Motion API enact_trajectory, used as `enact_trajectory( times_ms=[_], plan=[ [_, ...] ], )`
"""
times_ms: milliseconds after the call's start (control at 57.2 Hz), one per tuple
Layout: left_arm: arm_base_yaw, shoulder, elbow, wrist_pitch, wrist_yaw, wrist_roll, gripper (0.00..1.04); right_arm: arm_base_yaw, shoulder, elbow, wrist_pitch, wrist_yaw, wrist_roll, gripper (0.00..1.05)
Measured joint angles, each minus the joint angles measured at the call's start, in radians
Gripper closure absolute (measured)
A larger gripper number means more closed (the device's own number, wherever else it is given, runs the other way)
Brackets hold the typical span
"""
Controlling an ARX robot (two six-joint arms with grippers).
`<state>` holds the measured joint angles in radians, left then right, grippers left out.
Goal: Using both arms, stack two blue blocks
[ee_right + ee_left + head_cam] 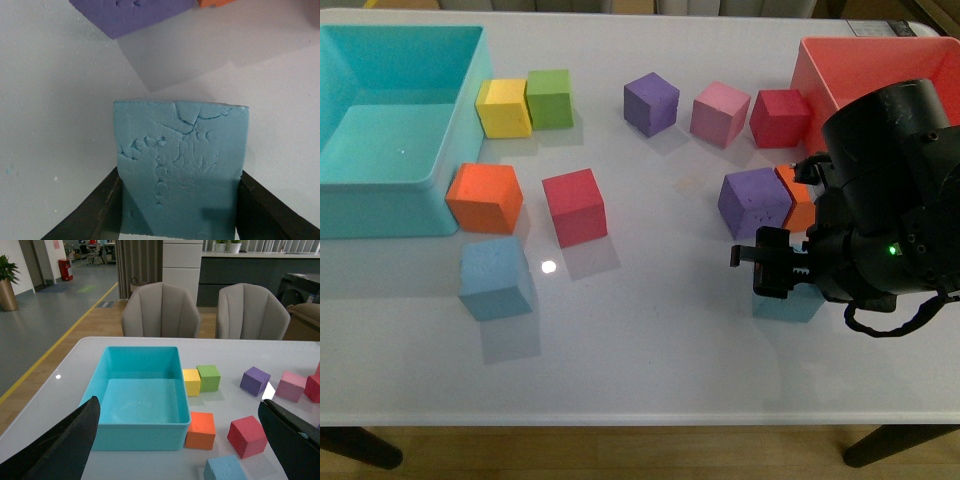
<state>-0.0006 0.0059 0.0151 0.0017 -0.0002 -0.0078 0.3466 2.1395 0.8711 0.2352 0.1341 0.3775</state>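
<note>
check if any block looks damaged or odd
The blue block in the right claw has a cracked, pitted face; the purple block beside it shows small dents too. Nothing is spilled or toppled.

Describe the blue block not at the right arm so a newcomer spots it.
Start at the teal bin, left on the table. Off its near right corner sits an orange cube; nearer the front edge is the blue block. It is the only sky-blue cube on that side; the other blue block sits between the fingers of the right gripper.

The block [180,165] sits on the table, beside cubes [755,200].
</note>
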Motion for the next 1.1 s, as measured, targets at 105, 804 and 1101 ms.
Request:
enact_trajectory(
  times_ms=[105, 804, 1101],
  plan=[
    [0.0, 0.0, 0.0, 0.0, 0.0, 0.0, 0.09, 0.0, -0.05, -0.027, -0.017, -0.013, -0.004, 0.6],
    [0.0, 0.0, 0.0, 0.0, 0.0, 0.0, 0.09, 0.111, 0.217, 0.772, -0.391, -0.026, -0.031, 0.73],
    [0.0, 0.0, 0.0, 0.0, 0.0, 0.0, 0.09, 0.154, 0.472, 1.141, -0.543, -0.003, -0.037, 0.73]
  ],
)
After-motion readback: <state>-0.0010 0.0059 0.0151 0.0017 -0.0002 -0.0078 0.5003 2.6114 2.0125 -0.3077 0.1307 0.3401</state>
